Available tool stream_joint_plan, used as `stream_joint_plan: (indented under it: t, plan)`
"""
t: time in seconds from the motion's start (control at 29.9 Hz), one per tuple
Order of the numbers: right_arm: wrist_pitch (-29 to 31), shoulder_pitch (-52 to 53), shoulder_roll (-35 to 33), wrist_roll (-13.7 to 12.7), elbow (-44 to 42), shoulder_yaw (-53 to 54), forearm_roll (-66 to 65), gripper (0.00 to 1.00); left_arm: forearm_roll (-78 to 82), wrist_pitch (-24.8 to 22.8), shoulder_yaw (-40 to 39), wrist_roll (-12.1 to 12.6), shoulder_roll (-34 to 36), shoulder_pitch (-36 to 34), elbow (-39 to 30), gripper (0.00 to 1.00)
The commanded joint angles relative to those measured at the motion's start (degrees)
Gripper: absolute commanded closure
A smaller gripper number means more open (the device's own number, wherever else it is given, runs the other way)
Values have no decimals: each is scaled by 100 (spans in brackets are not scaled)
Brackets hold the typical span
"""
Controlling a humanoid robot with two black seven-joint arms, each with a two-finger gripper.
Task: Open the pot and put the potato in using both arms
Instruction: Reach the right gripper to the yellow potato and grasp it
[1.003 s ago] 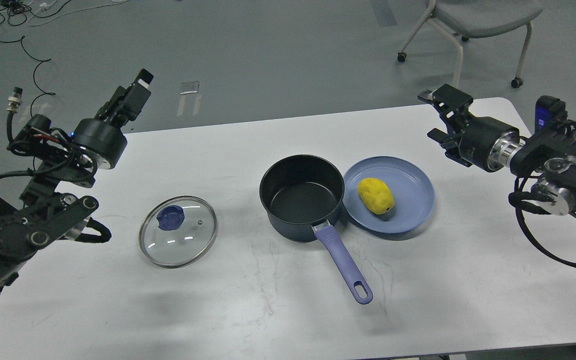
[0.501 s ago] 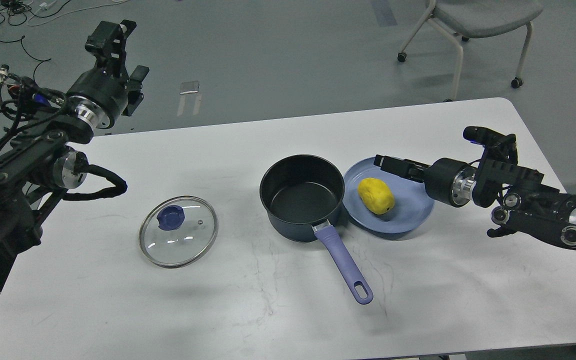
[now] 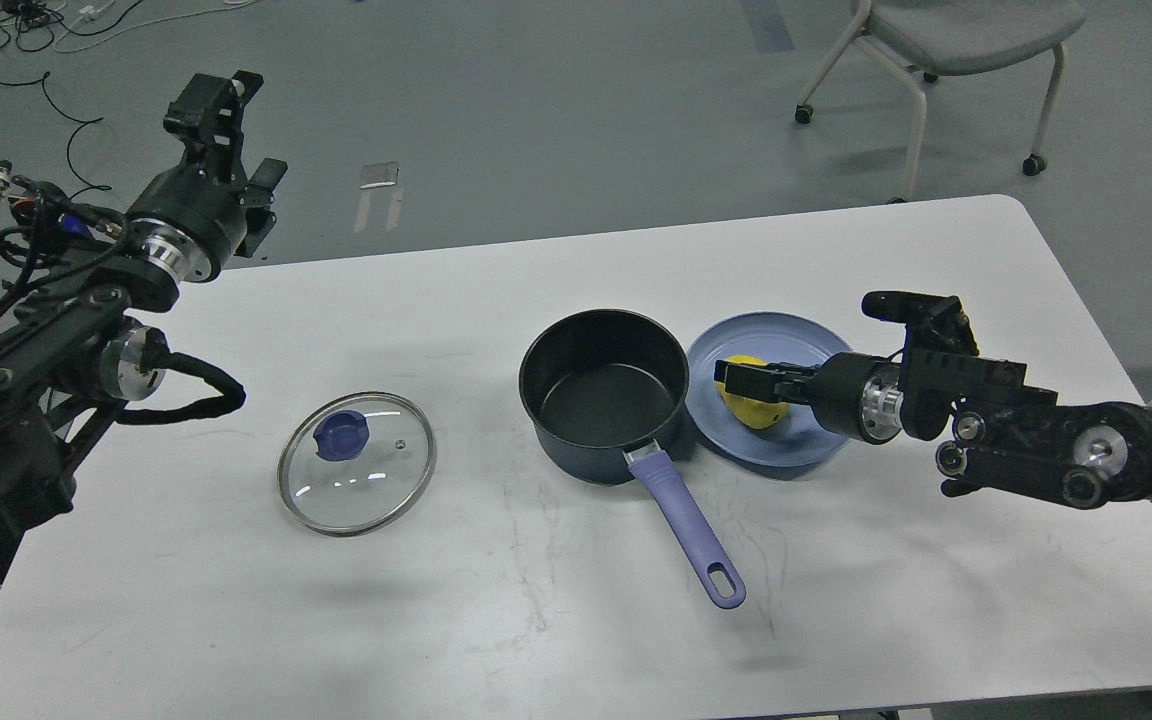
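The right claw (image 3: 748, 380) reaches in low from the right, covering the potato (image 3: 751, 402) on the plate (image 3: 816, 345); whether it grips, I cannot tell. Pot (image 3: 604, 395) sits just left, open

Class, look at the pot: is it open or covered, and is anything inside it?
Open and empty. The pot shows a bare dark bottom; its glass lid lies flat on the table, apart to its left.
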Motion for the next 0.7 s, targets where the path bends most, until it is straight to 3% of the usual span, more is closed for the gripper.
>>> stream_joint_plan:
  t: [0.0, 0.5, 0.67]
  plan:
    - [0, 282, 30, 0, -143, -383, -1, 37, 3, 12, 4, -20, 0, 72, 0, 2]
    - [-18, 274, 65, 97, -170, -656, -1, 41, 20, 29, 30, -20, 0, 187, 9, 2]
    - [-35, 283, 91, 158, -214, -665, -1, 50, 20, 38, 30, -20, 0, 213, 35, 2]
